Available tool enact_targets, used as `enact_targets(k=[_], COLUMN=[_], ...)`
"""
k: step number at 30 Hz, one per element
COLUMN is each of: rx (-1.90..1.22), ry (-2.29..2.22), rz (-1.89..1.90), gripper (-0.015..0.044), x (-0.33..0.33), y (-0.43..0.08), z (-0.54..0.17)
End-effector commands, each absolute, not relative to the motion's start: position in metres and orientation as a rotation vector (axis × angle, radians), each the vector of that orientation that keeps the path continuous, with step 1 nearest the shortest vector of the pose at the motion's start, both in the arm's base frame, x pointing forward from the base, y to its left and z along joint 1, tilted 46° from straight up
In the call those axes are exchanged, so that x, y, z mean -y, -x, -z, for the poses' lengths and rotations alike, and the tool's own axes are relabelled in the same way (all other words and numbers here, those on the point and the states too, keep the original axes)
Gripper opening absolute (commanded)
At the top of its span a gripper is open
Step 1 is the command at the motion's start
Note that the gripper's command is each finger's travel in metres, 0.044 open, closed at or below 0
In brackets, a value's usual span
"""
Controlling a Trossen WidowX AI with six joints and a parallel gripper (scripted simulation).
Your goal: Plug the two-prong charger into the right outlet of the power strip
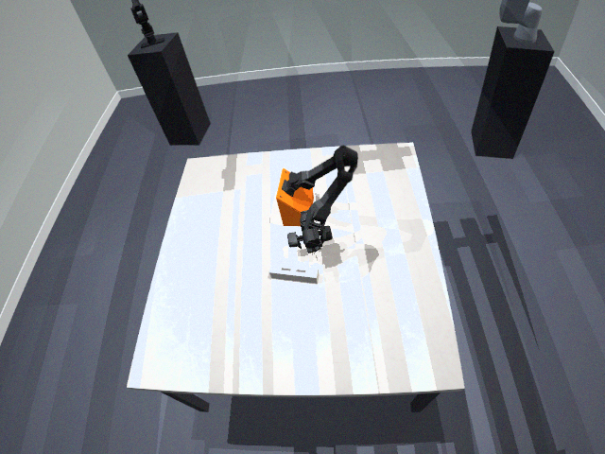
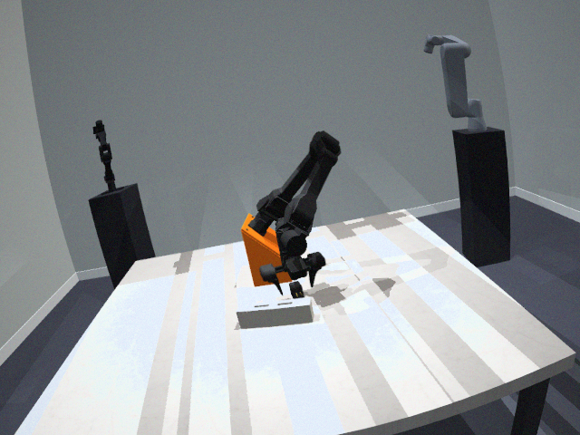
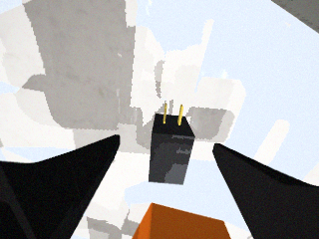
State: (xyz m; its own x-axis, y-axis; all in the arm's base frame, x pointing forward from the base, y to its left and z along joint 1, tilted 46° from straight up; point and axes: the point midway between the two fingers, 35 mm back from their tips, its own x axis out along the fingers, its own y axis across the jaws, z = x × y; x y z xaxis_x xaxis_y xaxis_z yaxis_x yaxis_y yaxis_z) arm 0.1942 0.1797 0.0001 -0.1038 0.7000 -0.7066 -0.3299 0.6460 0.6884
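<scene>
The black charger (image 2: 295, 289) (image 3: 170, 158) lies on the table behind the power strip, its two gold prongs pointing toward the top of the wrist view. The light grey power strip (image 1: 293, 276) (image 2: 275, 317) has two dark slots on top, the right outlet (image 1: 301, 270) (image 2: 285, 304) being the one nearer the charger. A grey corner of the strip (image 3: 305, 11) shows at the wrist view's top right. My gripper (image 2: 296, 290) (image 3: 166, 142) is open and empty, pointing down, with its fingertips on either side of the charger and apart from it. Fingertip height is hard to tell.
The orange mount (image 1: 288, 216) (image 2: 257, 259) (image 3: 181, 223) under my arm's base stands close behind the charger. The table (image 1: 195, 293) (image 2: 140, 327) has striped light and shadow. Two other arms stand on black pedestals (image 1: 170, 93) (image 1: 510, 97) beyond the table.
</scene>
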Motion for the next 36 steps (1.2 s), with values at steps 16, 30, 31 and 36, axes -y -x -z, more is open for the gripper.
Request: enact_targets(k=[16,30,31,36], rx=[-1.432,-1.433,-1.434,-1.437], ry=[-0.335,-0.334,-0.333,-0.331], rz=[-0.896,-0.894,-0.893,-0.889], gripper=[0.0230,0.0000,0.0000,0.0000], x=[-0.186,-0.182,-0.180,-0.167], y=[-0.192,-0.193,-0.193,-0.194], z=[0.006,0.003,0.001,-0.009])
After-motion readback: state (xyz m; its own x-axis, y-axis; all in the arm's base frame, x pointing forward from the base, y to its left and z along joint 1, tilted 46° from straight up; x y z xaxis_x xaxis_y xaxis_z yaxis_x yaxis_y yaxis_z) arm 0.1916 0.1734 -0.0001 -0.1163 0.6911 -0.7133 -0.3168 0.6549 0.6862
